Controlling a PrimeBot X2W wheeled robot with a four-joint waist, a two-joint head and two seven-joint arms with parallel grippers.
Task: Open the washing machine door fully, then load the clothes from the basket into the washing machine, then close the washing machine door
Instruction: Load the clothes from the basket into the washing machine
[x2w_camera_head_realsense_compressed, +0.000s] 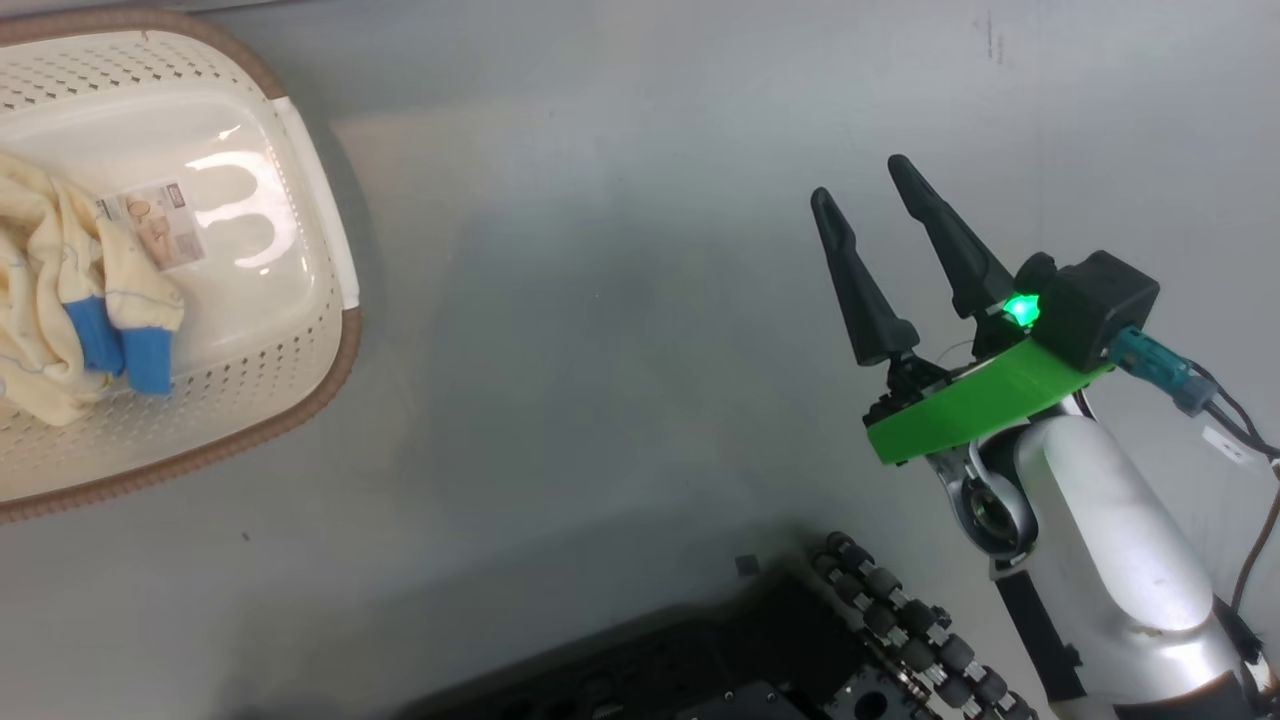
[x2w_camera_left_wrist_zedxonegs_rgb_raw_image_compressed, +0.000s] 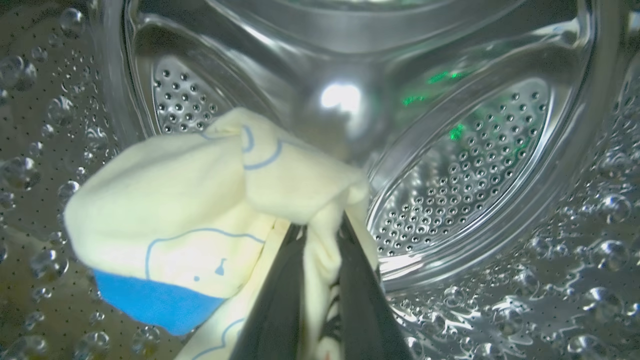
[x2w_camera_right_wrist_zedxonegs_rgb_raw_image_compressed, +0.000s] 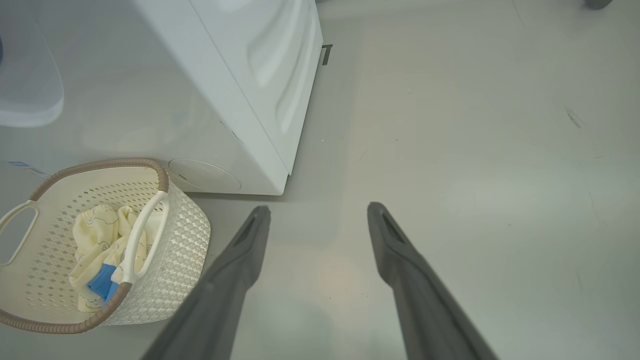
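Yellow garment (x2w_camera_left_wrist_zedxonegs_rgb_raw_image_compressed: 200, 200), blue at the cuff and printed with thin blue lines, is pinched between the two dark fingers of the left gripper (x2w_camera_left_wrist_zedxonegs_rgb_raw_image_compressed: 322, 226), which sit nearly pressed together on the cloth. Behind it curves the perforated steel drum (x2w_camera_left_wrist_zedxonegs_rgb_raw_image_compressed: 475, 165). The right gripper (x2w_camera_head_realsense_compressed: 860, 180) hangs above the grey floor (x2w_camera_head_realsense_compressed: 600, 300), its fingers spread wide and holding nothing. Further off, the basket (x2w_camera_right_wrist_zedxonegs_rgb_raw_image_compressed: 185, 240) stands just beside the white washing machine (x2w_camera_right_wrist_zedxonegs_rgb_raw_image_compressed: 225, 100), with more clothes (x2w_camera_right_wrist_zedxonegs_rgb_raw_image_compressed: 100, 240) bunched inside it.
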